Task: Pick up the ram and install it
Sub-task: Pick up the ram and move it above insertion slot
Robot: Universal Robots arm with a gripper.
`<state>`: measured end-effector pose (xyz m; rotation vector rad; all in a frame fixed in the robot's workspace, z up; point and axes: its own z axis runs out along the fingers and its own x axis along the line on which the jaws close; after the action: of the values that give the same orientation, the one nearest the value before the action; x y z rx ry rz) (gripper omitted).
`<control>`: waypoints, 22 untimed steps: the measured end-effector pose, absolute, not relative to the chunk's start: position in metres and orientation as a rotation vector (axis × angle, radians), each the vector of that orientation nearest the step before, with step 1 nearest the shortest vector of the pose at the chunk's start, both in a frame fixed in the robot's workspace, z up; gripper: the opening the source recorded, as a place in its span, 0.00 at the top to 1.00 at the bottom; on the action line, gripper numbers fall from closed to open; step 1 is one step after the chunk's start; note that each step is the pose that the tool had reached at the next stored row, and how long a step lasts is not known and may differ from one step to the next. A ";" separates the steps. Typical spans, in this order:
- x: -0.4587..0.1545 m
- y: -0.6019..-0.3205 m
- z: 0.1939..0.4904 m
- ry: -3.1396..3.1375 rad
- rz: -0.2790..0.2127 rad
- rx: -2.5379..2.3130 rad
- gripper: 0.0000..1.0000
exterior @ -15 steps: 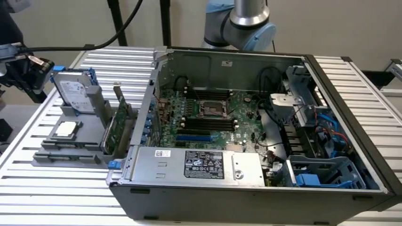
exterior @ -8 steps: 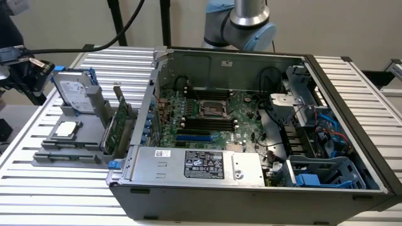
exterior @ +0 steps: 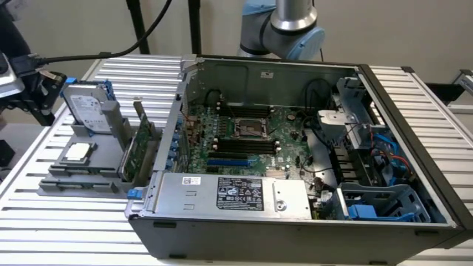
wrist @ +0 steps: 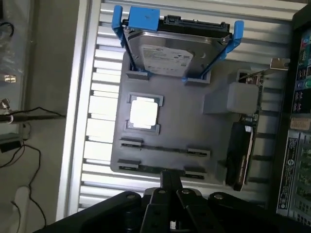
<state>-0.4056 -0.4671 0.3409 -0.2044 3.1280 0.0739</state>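
Gripper closest to the wrist camera, jaws pressed together with nothing between them, hanging over the edge of the gray tray. Slatted bench carries an open computer case; tray just beside it on the exterior view's left. Hard drive with blue rails stands at the tray's far end, expansion card on the case side. Ram on edge in the tray's clips, by the jaw tips, at the end opposite the drive.
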 end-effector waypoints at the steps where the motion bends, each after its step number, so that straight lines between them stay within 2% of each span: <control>1: -0.406 -0.467 0.340 3.126 0.074 -0.232 1.00; 22: -0.406 -0.467 0.325 3.034 0.074 -0.824 1.00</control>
<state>-0.4056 -0.4671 0.3246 -0.8241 3.0342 0.0744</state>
